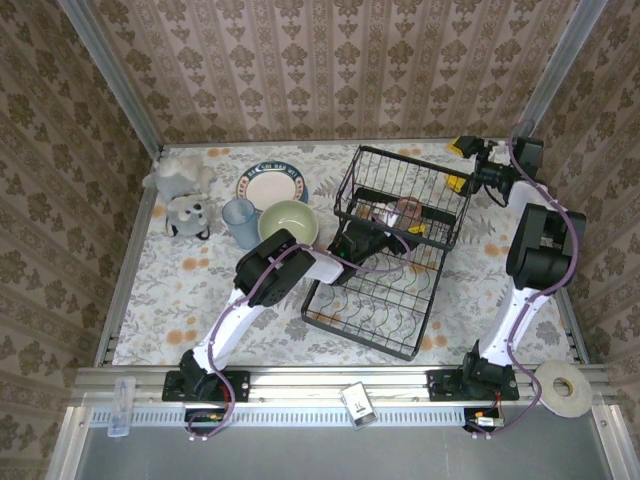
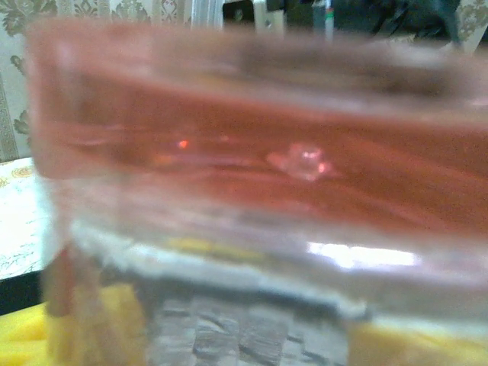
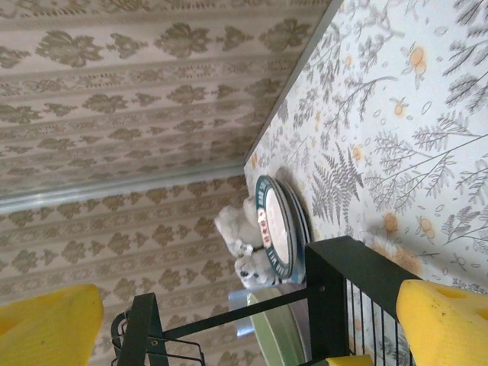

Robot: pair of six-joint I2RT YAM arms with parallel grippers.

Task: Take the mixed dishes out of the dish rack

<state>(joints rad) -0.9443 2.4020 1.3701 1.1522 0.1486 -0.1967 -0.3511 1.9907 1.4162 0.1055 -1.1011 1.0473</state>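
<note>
Because the pink cup (image 1: pixel 408 210) sits high inside the wire-walled dish rack (image 1: pixel 345 200), the left gripper (image 1: pixel 385 232) reaches in from the near left with pads (image 2: pixel 19 343) flanking it, grip not confirmable, while the right gripper (image 1: pixel 460 165) hangs wide open at the far right, leaving bare tabletop (image 1: pixel 170 300) near left.

The bench (image 1: pixel 180 300) has a pale floral covering. The black wire dish rack (image 1: pixel 372 318) stands on it right of centre. To the rack's left are a green bowl (image 1: pixel 288 222), a bluish cup (image 1: pixel 238 222) and a teal-rimmed plate (image 1: pixel 272 185). A white plush toy (image 1: pixel 180 175) and a grey plush toy (image 1: pixel 188 215) lie by the far left corner.
</note>
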